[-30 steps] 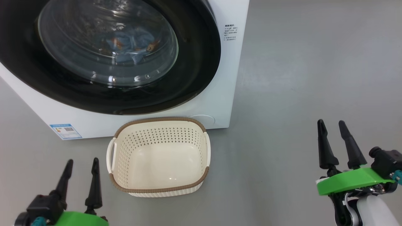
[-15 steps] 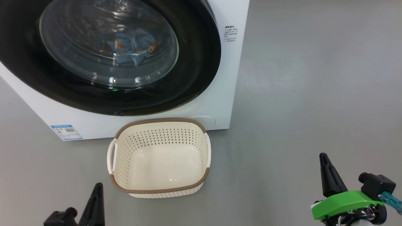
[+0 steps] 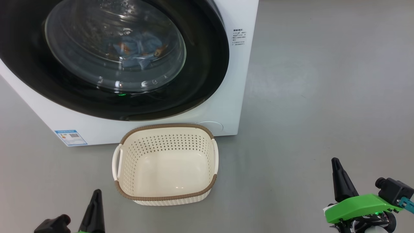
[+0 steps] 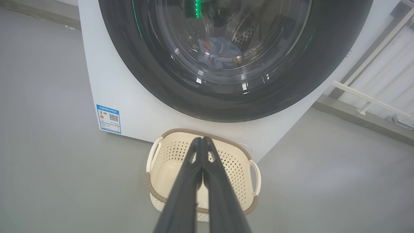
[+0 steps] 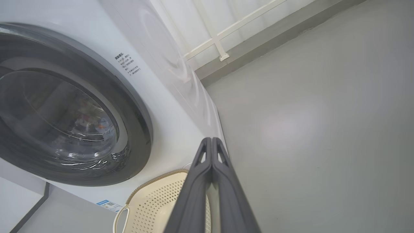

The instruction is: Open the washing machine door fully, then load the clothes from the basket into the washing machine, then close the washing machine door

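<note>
Clothes (image 3: 137, 53) lie in the washer (image 3: 237, 90) behind its shut door (image 3: 200, 81), ahead of and above both grippers. Left gripper (image 4: 202, 139) and right gripper (image 5: 212, 139) each have fingers pressed together, holding nothing. Basket (image 3: 165, 126) sits ahead, between them, nearer the left.

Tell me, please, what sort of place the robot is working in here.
Probably a laundry corner in a lab or test space. A white front-loading washing machine stands on a bare grey floor, a cream basket sits before it, and a white railing runs nearby.
</note>
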`<state>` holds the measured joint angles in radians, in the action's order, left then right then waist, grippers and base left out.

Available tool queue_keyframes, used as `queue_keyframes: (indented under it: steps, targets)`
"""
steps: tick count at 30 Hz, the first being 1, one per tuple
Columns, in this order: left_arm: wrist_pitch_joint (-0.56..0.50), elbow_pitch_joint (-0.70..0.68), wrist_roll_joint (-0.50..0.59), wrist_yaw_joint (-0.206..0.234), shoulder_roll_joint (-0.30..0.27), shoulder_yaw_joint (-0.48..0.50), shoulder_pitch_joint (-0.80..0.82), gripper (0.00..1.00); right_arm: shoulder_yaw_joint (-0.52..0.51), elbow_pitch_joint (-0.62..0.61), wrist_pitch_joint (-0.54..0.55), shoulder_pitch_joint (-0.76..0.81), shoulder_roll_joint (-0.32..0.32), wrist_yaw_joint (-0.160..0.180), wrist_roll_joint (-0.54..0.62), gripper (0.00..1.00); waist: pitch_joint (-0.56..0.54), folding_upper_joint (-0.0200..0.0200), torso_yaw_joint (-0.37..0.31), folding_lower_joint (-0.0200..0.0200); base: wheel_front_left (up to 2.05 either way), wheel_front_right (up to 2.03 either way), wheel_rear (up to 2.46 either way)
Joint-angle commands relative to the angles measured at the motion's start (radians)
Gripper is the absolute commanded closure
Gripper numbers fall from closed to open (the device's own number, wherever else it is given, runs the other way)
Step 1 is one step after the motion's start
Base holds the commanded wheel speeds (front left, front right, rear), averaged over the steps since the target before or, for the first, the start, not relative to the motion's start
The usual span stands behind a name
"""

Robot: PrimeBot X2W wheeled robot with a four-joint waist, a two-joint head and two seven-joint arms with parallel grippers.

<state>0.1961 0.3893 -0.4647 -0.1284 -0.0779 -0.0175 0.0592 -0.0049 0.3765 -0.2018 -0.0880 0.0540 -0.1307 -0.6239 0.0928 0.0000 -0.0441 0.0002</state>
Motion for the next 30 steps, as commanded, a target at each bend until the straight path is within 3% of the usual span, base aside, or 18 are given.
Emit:
queue_keyframes:
  steps: [1, 30]
  targets:
    - [-0.006, -0.031, -0.029, 0.001, -0.010, 0.016, 0.022, 1.00, -0.006, -0.030, 0.005, -0.020, 0.008, 0.000, -0.023, 1.00, -0.001, 0.0000, 0.001, -0.0001, 0.00, 0.00, 0.00]
    - [-0.094, -0.061, -0.351, 0.000, 0.001, 0.050, 0.032, 1.00, -0.028, -0.058, 0.089, -0.022, 0.010, 0.000, -0.307, 1.00, -0.028, 0.0000, 0.013, -0.0001, 0.00, 0.00, 0.00]
